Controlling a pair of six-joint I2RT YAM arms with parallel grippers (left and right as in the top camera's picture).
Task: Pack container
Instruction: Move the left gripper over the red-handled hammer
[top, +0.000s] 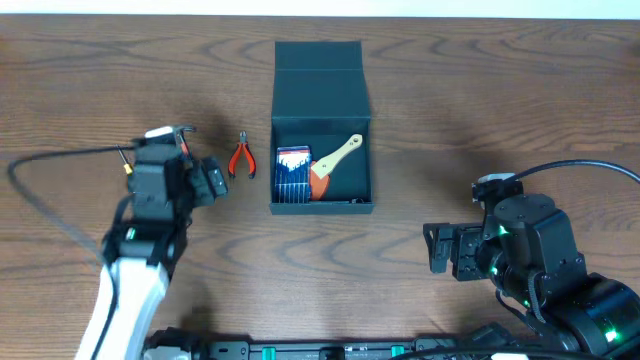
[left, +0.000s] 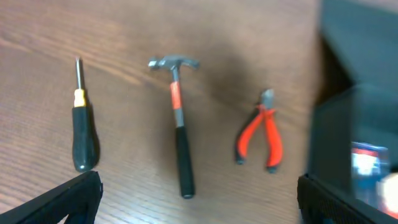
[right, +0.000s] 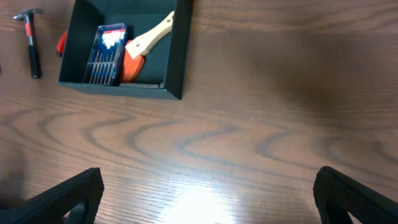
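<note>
Overhead: spatula (top: 338, 158), blue pack (top: 293, 174) in container (top: 321, 92)

The container (top: 322, 130) is open at the top. Its lid (top: 318, 55) lies folded back on the far side, so entry from above is unobstructed. Inside, a blue package (top: 293, 172) fills the left front, and a wooden-handled scraper (top: 337, 158) lies diagonally from centre to right rear. Bare floor shows at the right front corner and along the rear left.

The pliers (top: 241, 157) lie near the left wall, leaving a narrow lane. The hammer (left: 177, 124) lies between the screwdriver (left: 81, 127) and the pliers, with bare strips of table (top: 420, 120) between them. Between the container and the right gripper (top: 440, 250), the table is bare wood.
</note>
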